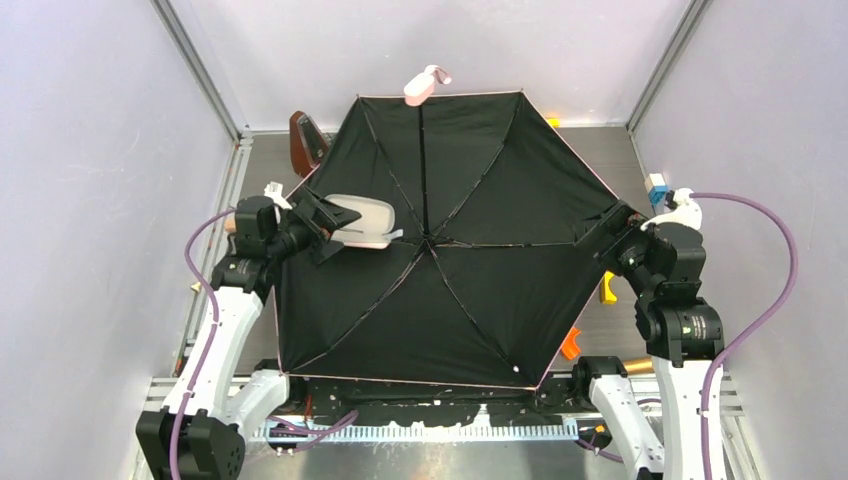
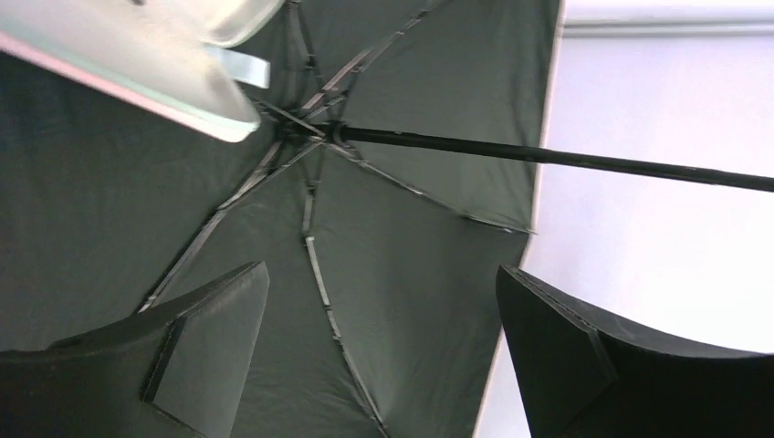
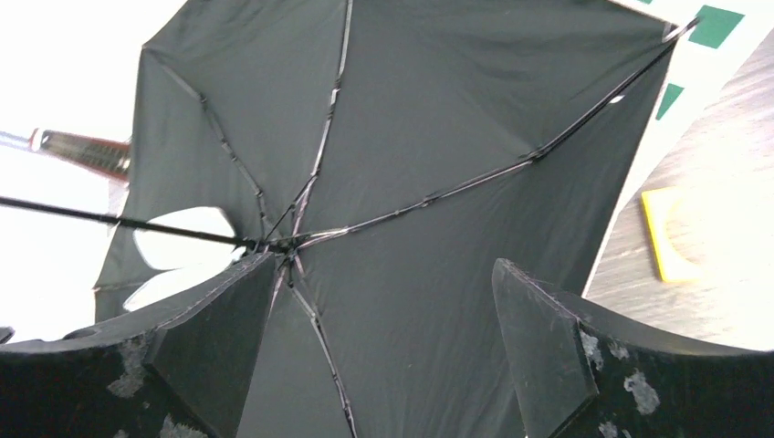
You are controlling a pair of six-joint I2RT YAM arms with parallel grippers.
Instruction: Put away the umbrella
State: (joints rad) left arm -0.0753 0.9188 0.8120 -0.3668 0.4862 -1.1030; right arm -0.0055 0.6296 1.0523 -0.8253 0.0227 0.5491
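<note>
A: Where is the umbrella (image 1: 480, 290) logged?

B: It is logged fully open on the bench (image 1: 592, 150), with the black lining turned up and the ribs spread from the hub (image 1: 428, 240). The shaft (image 2: 548, 157) is seen running out from the hub. The pink handle (image 1: 420, 88) is noted past the umbrella's far rim.

A: And the arms?

B: The left end effector (image 2: 383, 269) is recorded as released, its fingers spread wide with nothing between them. It is set at the umbrella's left rim and aimed in at the hub. The right end effector (image 3: 383, 260) is likewise released and empty, set at the right rim and also aimed at the hub. Both forearms are raised from their bases and bent inward. A pale flat object (image 1: 362, 222) is noted just left of the hub, beside the left fingers (what it is cannot be told).

A: What is the step in hand?

B: It is judged to be the collapse of the umbrella, as nothing is folded yet. The shaft would best be clenched by one end effector close to the hub, so that the umbrella is steadied. The runner could then be drawn along the shaft by the other. Fabric and thin ribs should not be pinched, as a bent rib is the likely fault.
</note>
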